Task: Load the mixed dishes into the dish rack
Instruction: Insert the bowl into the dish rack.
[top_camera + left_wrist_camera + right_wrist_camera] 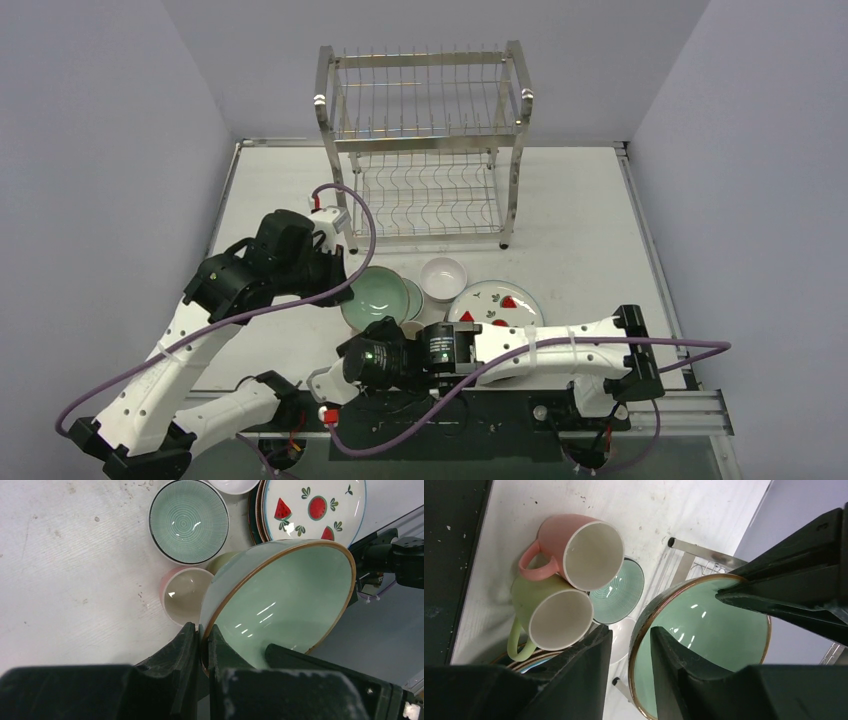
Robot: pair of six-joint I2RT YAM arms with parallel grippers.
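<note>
Left claw (202, 630): closed tight on the rim of the brown-rimmed green bowl (290, 595), one finger inside and one outside. The bowl hangs tilted above the desk (580, 220), over the mugs.

Right claw (631, 630): fingers apart, standing astride another part of the same bowl's rim. A slim gap shows beside the outer finger, so no pinch is seen.

Pink mug (579, 550) and green mug (551, 612): upright and touching each other, toward the middle of the desk's near edge.

Ribbed green bowl (189, 521): upright on the desk, just beyond the mugs.

White bowl (444, 277): upright, just beside the ribbed green bowl on its far side.

Fruit plate (310, 510): white with red fruit, lying on top of a small stack of plates. The stack is right of the mugs, close to the near edge.

Dish rack (425, 140): two tiers of steel wire, standing at the middle of the far edge, just beyond the white bowl.
</note>
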